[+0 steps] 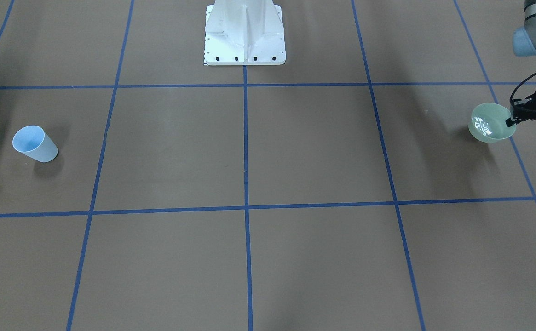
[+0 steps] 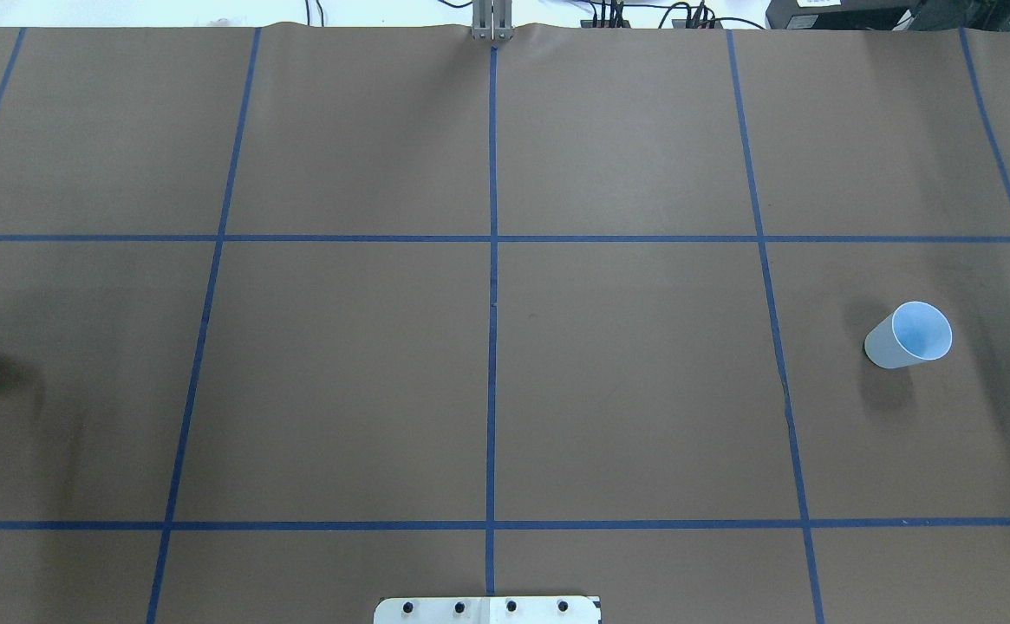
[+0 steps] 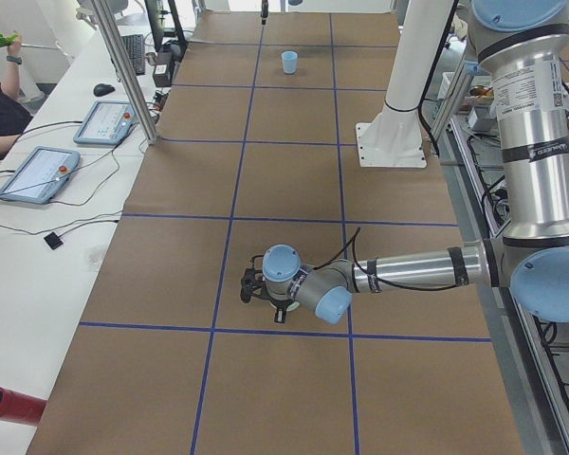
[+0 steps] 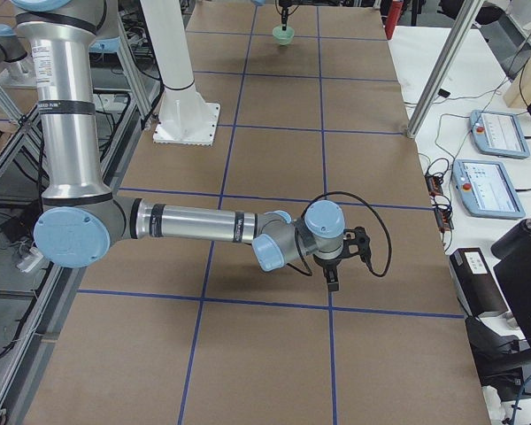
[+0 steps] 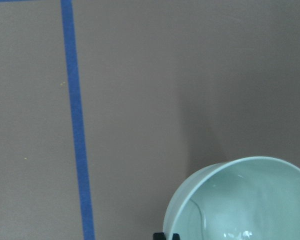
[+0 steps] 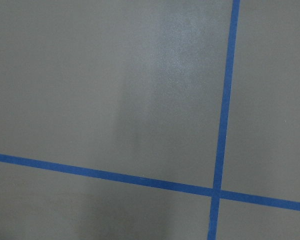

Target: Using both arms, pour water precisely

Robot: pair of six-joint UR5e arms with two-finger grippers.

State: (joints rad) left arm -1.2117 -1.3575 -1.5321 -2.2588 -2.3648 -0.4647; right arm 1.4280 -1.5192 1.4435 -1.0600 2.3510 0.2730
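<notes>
I am at the grasp: my left pincer [image 1: 510,122] grips the pale green water bowl [image 1: 487,124] by its rim. My right pincer [image 4: 333,280] is open. Next, I think, lift it level.

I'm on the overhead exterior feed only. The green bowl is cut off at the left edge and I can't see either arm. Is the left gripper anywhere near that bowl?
Observer: Yes. In the front-facing view the left gripper is at the rim of the green bowl. It's clamped on.
Operator: Is there anything in the bowl?
Observer: Water. Bright glints show on its surface.
Operator: Is the right gripper at the blue cup?
Observer: No. The right gripper hangs over the table, and its wrist view shows only tape lines, no cup.
</notes>
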